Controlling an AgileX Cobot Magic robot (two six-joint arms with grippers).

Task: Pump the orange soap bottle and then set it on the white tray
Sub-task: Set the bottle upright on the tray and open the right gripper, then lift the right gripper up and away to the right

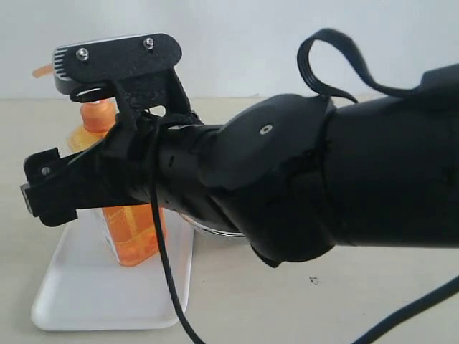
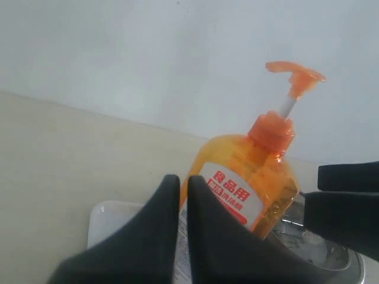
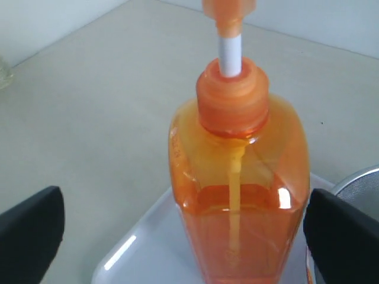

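our right pincer point(image 3: 185, 228) gapes wide apart on either side of the orange soap bottle point(image 3: 237, 177), upright on the white tray point(image 1: 86, 301); our left pincer point(image 2: 179, 186) is pressed together.

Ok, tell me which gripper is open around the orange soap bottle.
The right gripper: its jaws stand wide apart, one on either side of the orange soap bottle. The left gripper is shut.

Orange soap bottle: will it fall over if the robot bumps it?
Probably tippy: the tall translucent orange plastic soap bottle is narrow, with a pump sticking up. Soap seems to fill only its lower part, likely steadying it. It might slide on the smooth flat white tray.
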